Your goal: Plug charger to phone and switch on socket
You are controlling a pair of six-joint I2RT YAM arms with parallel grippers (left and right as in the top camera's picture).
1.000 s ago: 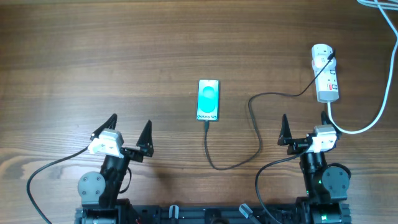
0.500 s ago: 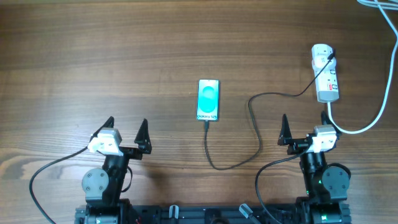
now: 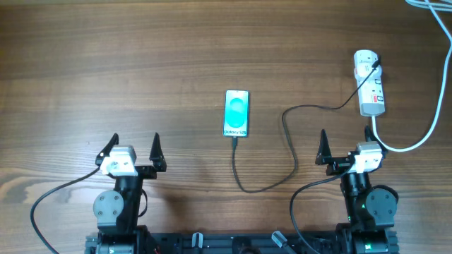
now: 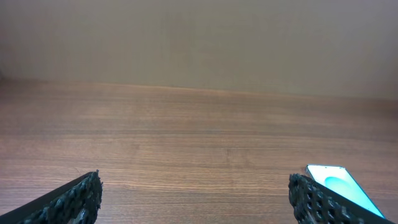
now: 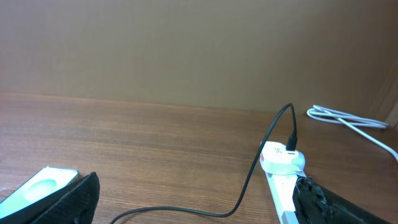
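Observation:
The phone (image 3: 236, 113) lies flat mid-table with its cyan-green screen up; it also shows in the left wrist view (image 4: 339, 184) and the right wrist view (image 5: 38, 184). The thin black charger cable (image 3: 289, 152) runs from the phone's near edge in a loop to a black plug in the white socket strip (image 3: 369, 85), which also shows in the right wrist view (image 5: 283, 163). My left gripper (image 3: 134, 145) is open and empty, near left of the phone. My right gripper (image 3: 346, 141) is open and empty, just in front of the strip.
The strip's thick white cord (image 3: 424, 137) curves off to the right edge and back across the far right corner. Bare wooden table (image 3: 106, 63) spreads to the left and far side.
My left gripper has shifted slightly left and turned to point straighter ahead. The right arm, phone, cable and strip have not moved.

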